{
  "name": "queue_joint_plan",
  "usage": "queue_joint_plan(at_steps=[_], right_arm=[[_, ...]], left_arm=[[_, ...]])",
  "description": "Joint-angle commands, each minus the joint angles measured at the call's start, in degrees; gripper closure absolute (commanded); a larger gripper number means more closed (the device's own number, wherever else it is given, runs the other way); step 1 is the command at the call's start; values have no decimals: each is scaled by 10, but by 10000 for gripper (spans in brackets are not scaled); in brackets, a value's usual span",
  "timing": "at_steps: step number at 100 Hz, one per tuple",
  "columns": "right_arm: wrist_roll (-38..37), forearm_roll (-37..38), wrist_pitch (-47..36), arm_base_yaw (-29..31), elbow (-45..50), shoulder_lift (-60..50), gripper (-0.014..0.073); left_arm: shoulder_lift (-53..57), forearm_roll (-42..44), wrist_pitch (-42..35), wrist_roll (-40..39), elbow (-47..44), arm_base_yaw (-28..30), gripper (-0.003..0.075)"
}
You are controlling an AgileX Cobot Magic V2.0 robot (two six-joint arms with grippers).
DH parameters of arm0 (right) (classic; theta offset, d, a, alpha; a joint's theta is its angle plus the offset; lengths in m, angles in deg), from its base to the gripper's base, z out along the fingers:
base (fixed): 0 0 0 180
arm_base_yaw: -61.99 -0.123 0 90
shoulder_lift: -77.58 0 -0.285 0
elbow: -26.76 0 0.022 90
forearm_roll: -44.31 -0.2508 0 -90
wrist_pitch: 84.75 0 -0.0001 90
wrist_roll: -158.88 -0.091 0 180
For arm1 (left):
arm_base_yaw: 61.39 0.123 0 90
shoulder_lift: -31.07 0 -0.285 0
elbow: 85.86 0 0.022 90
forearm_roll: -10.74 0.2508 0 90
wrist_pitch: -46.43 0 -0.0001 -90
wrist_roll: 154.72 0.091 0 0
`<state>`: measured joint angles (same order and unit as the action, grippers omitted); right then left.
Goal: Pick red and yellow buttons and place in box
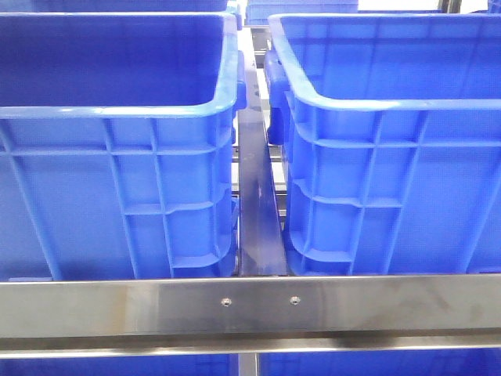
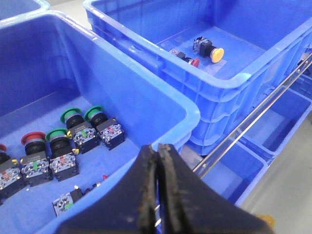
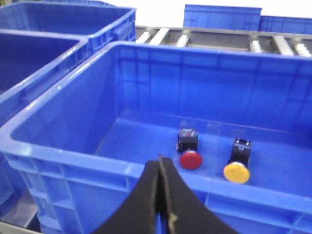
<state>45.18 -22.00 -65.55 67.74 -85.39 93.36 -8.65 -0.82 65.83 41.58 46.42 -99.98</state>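
Red round push button (image 3: 190, 159) and yellow round push button (image 3: 237, 173) lie in the blue plastic box (image 3: 68, 165), at one o'clock beyond the right fingers (image 3: 161, 195), pressed together empty; left fingers (image 2: 157, 190) likewise.

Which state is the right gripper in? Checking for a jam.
Shut and empty: the right gripper has its fingers pressed together above the crate's rim.

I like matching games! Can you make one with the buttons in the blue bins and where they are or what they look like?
Things:
1. yellow button
2. green buttons
3. left gripper

Matches:
a. fingers shut, holding nothing
b. beside the red button in the right bin
c. lined up in the left bin

Pairs: 1-b, 2-c, 3-a
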Motion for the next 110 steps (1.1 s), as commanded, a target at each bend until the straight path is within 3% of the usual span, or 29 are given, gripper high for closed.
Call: queue_joint_plan(at_steps=[1, 110], right_arm=[[4, -11, -18, 3, -13, 5, 655], [4, -11, -15, 3, -13, 5, 655]], left_arm=[[16, -7, -57, -6, 1, 1, 740], [24, -4, -41, -6, -5, 1, 740]])
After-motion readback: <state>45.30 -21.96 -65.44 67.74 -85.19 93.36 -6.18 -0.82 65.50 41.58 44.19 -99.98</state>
